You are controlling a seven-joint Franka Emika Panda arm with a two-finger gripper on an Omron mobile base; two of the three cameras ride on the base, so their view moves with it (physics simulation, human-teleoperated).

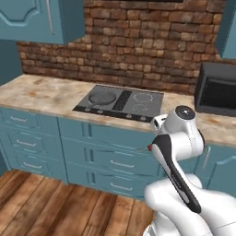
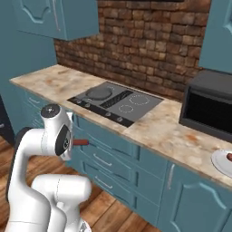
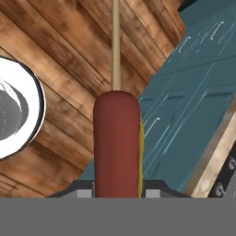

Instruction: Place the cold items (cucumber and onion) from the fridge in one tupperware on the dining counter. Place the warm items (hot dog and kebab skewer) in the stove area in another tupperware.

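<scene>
Reddish-brown and smooth, the hot dog (image 3: 117,143) stands between the two finger tips of the gripper (image 3: 117,192) in the hand view. The jaws are closed tight on its lower end, so the gripper holds it. Its long axis runs straight away from the hand, along the direction the gripper looks, with the rounded free end pointing outward. A thin yellow line shows along one side of the sausage, and a pale wooden stick (image 3: 115,44) continues from the rounded end along the same axis, up to the edge of the picture.

Behind the hot dog, the hand view shows the wooden plank floor (image 3: 60,55) and the teal cabinets (image 3: 193,87) with their small silver drawer handles.

In the right base view, a short red tip of the hot dog (image 2: 81,142) comes out beside the white arm (image 2: 56,131), in front of the teal drawers and lower than the stove area (image 2: 115,102). In the left base view only a very small red spot (image 1: 150,147) is visible at the edge of the arm.

The dark cooktop lies flat in the beige marbled counter (image 2: 167,131) under the brick wall (image 2: 149,41). A black microwave (image 2: 208,106) stands on this counter beside the cooktop, and past it a white plate (image 2: 222,163) lies near the counter edge, carrying something reddish that is too small to name.
</scene>
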